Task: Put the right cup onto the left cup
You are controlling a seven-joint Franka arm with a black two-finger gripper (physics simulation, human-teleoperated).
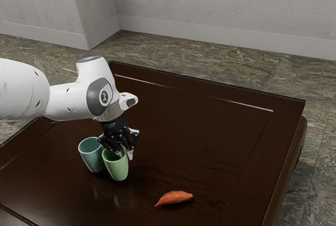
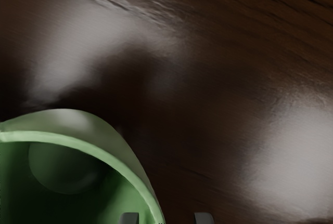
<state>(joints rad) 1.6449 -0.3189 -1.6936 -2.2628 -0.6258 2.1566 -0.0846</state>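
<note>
Fingers parted, the black two-finger gripper (image 1: pixel 125 155) straddles the wall of the smooth pale-green cup (image 1: pixel 117 170), clasping nothing; the wall looks off-centre, so closing might drag or tip it.

The exterior camera looked from well back and above, slanting down across the table (image 1: pixel 194 137) toward the pale wall (image 1: pixel 226 0) on the far side, with the arm (image 1: pixel 68 103) entering from the exterior view's left. The wrist camera faced steeply down, close over the green cup (image 1: pixel 118 171) and the table. Both views shared part of that cup and wood beside it, though the exact patch was hard to match.
</note>
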